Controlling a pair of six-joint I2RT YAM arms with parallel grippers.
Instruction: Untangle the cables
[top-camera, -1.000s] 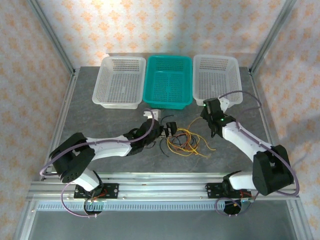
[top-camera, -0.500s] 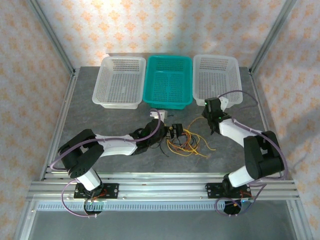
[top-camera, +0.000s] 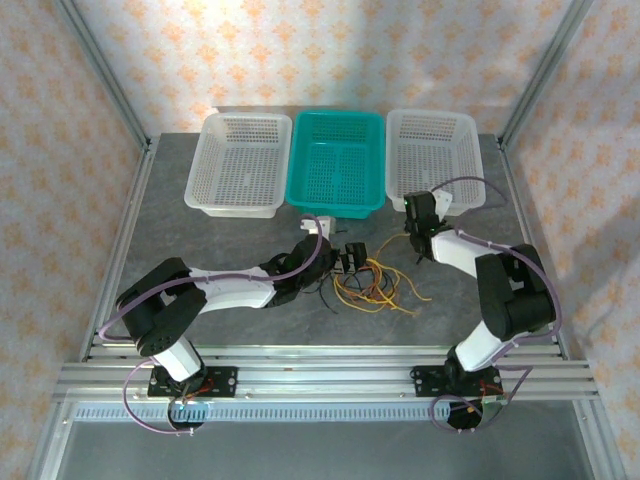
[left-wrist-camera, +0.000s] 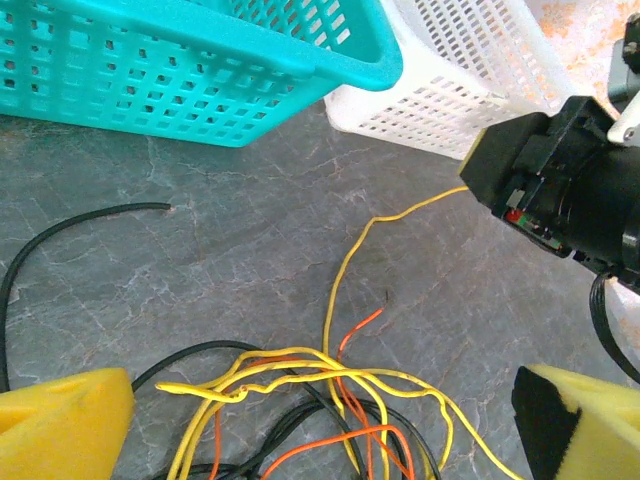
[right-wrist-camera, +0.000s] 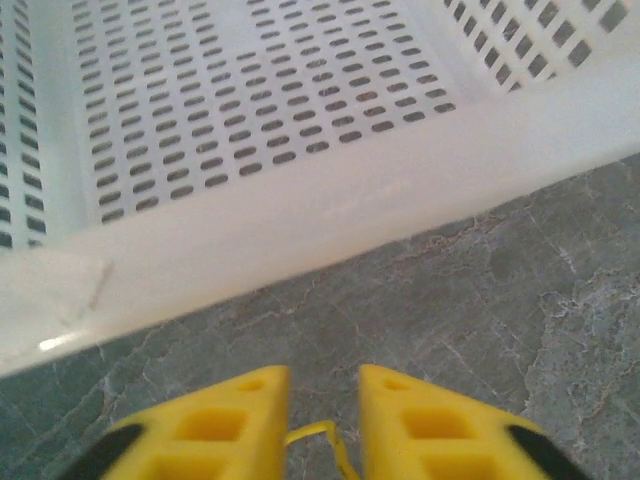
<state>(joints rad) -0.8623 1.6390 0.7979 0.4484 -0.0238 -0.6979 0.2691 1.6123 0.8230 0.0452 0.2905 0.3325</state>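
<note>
Beside the white basket (right-wrist-camera: 300, 230), right end effector (right-wrist-camera: 323, 400) pinches yellow cable (left-wrist-camera: 345, 270); left end effector (left-wrist-camera: 325, 415) gapes empty. Pulling could tighten the tangle (top-camera: 368, 285).

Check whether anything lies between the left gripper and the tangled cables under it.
Nothing visible does. The left gripper is open right over the cables, its fingers flanking the tangle, with no other object between them.

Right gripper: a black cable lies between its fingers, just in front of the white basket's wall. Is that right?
No. The cable between the fingers of the right gripper is yellow, not black, as the right wrist view shows. It does lie just in front of the white basket wall.
</note>
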